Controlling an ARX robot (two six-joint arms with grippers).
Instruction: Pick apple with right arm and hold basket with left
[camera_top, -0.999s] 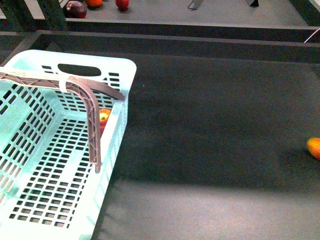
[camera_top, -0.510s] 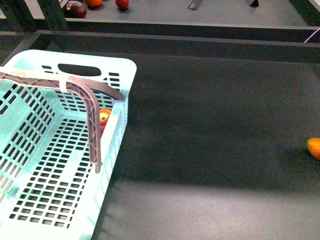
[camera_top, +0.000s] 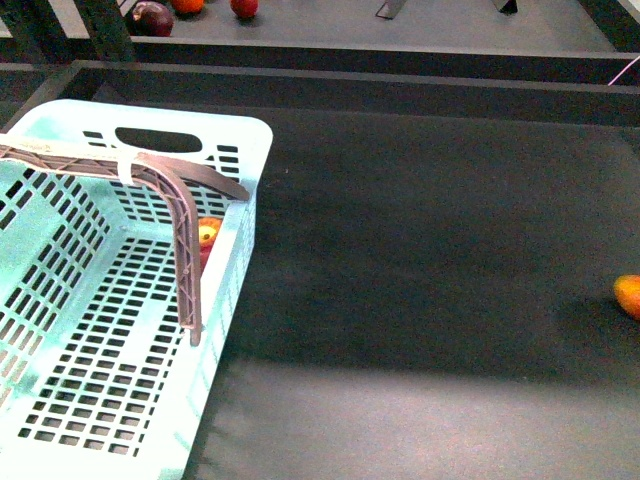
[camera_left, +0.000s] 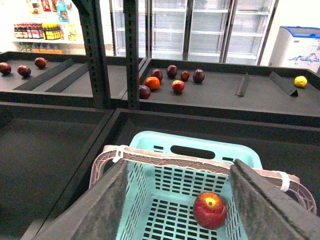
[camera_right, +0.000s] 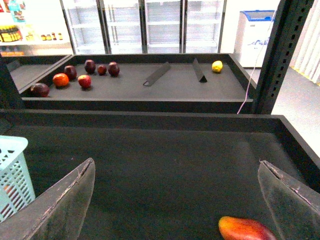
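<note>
One basket (camera_top: 60, 330), with one apple (camera_left: 210, 210) inside it. One orange-red fruit (camera_top: 629, 295) sits alone at the right edge of the front view. On the back shelf, top of the right wrist view: seven reddish or dark fruits (camera_right: 84, 80) plus one yellow one (camera_right: 217, 66).
</note>
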